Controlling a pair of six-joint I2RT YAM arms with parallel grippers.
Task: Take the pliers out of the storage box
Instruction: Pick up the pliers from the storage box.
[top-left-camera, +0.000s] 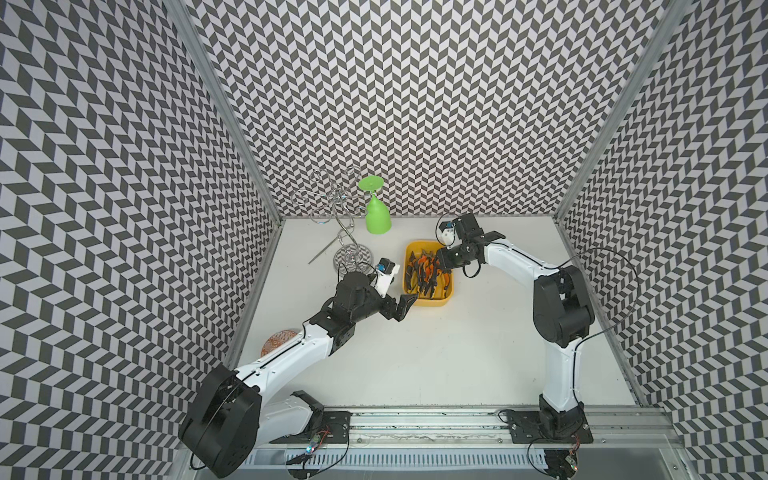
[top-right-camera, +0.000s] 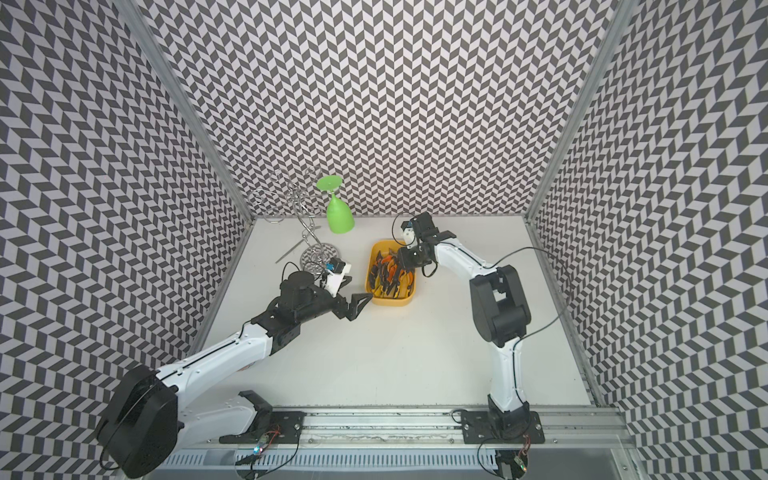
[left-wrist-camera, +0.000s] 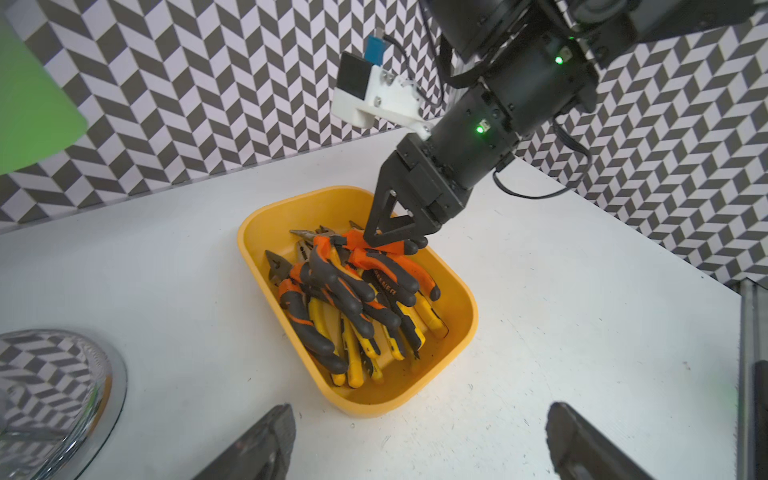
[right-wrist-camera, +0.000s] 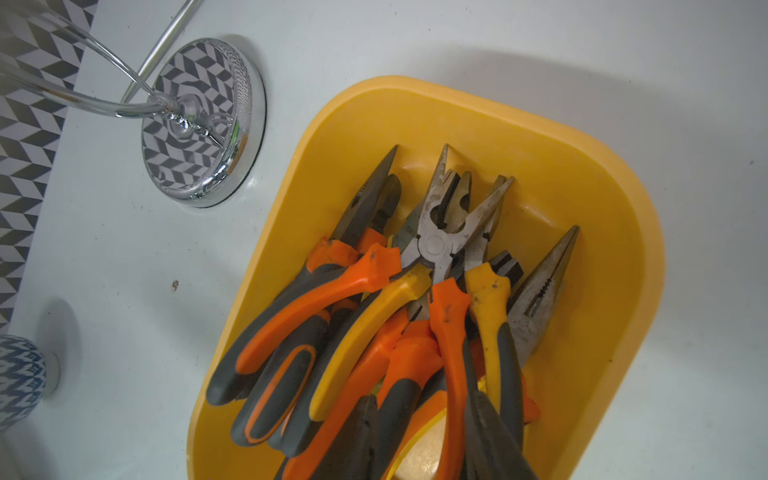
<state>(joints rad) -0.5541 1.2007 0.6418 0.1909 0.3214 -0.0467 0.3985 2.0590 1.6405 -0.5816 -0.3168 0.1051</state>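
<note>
The round orange-patterned dish (top-left-camera: 279, 341) lies at the near left of the white table (top-left-camera: 415, 357), partly under the left arm; farther back on the left stands a chrome wire rack (top-left-camera: 352, 257), with a green glass (top-left-camera: 377, 216) hanging upside down from one of its arms; the left gripper (top-left-camera: 405, 305) sits just beside the near-left corner of the storage box (top-left-camera: 437, 302), its jaws spread wide and empty, its fingers (left-wrist-camera: 266, 440) well apart in the left wrist view; the storage box rests on the table right of the rack's base, toward the far side; the pliers (top-left-camera: 422, 276) lie heaped inside it, metal noses toward the far end and handles toward the near end, orange-and-black handles over yellow-and-black ones; the right gripper (left-wrist-camera: 376, 243) reaches down into the box from the far right, its tips against an orange handle on top of the heap; the side-on view hides the gap between its jaws, so whether they clamp that handle cannot be told.
</note>
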